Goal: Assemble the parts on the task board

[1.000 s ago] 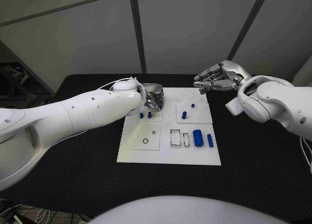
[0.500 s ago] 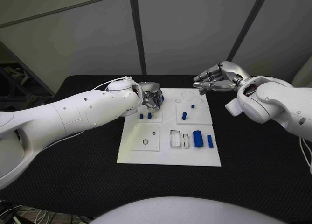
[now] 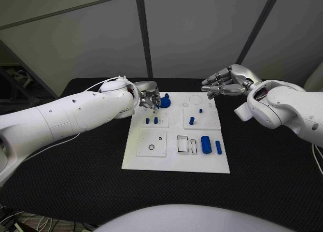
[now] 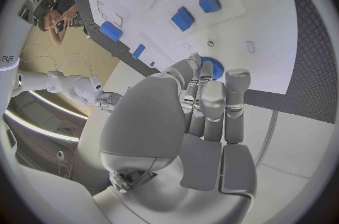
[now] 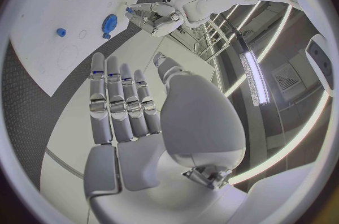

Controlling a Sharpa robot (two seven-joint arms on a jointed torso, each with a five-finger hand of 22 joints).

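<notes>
Left hand, upper centre of the head view, at the board's far left corner, fingers closed round a small blue peg beside a round blue disc; in the left wrist view the same disc shows at the fingertips. Right hand, upper right, hovers off the board's far edge, fingers spread, holding nothing. Board mid-frame. Big blue cylinder lies lower right beside a slimmer one; two small pegs stand just below the left hand. Judgement: the held peg wants seating. Keep it steady, line it over its recess, lower slowly, release only once it is seated.
</notes>
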